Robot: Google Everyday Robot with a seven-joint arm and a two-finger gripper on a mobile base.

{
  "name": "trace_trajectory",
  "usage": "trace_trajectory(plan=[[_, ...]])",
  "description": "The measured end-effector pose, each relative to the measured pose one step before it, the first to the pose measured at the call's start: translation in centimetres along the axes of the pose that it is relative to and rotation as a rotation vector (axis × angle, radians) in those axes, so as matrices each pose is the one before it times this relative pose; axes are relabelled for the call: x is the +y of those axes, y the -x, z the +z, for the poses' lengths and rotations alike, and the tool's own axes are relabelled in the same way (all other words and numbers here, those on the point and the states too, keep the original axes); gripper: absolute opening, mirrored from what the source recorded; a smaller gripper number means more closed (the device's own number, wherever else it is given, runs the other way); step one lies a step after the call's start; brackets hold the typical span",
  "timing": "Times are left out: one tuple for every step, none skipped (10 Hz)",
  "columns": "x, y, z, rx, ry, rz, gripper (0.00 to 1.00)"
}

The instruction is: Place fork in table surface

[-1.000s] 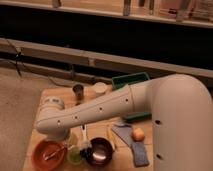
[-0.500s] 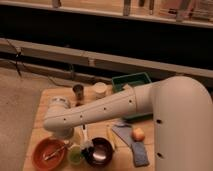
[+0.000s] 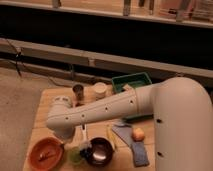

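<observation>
The tan wooden table surface holds several items. An orange bowl sits at its front left, and a thin pale piece that looks like the fork lies inside it. My white arm reaches from the right across the table, and its wrist end hangs just above and right of the bowl. My gripper points down between the orange bowl and a dark bowl, mostly hidden under the arm.
A green tray stands at the back right, with a metal cup and a white cup to its left. An orange fruit, a blue-grey cloth and a small green item lie at the front.
My arm's wrist end has shifted a little to the right, uncovering more of the table's left side. The orange bowl and the thin piece in it have shifted a little to the left; the other items on the table have not moved.
</observation>
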Motion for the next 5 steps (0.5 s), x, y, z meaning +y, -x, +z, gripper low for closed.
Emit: trace_trajectory(plan=[[0.019,-0.036,-0.018,-0.00009,-0.00201,0.00028,0.05],[0.064,-0.078,-0.02,0.00021,-0.00291,0.00065,0.0],[0.049,-0.019,-0.027,0.00009,-0.00378,-0.00094,0.0],[0.011,-0.03,-0.04,0.00041,-0.00183,-0.00048,0.0],[-0.054,-0.101,-0.224,0.00568,-0.00246,-0.00372,0.0]])
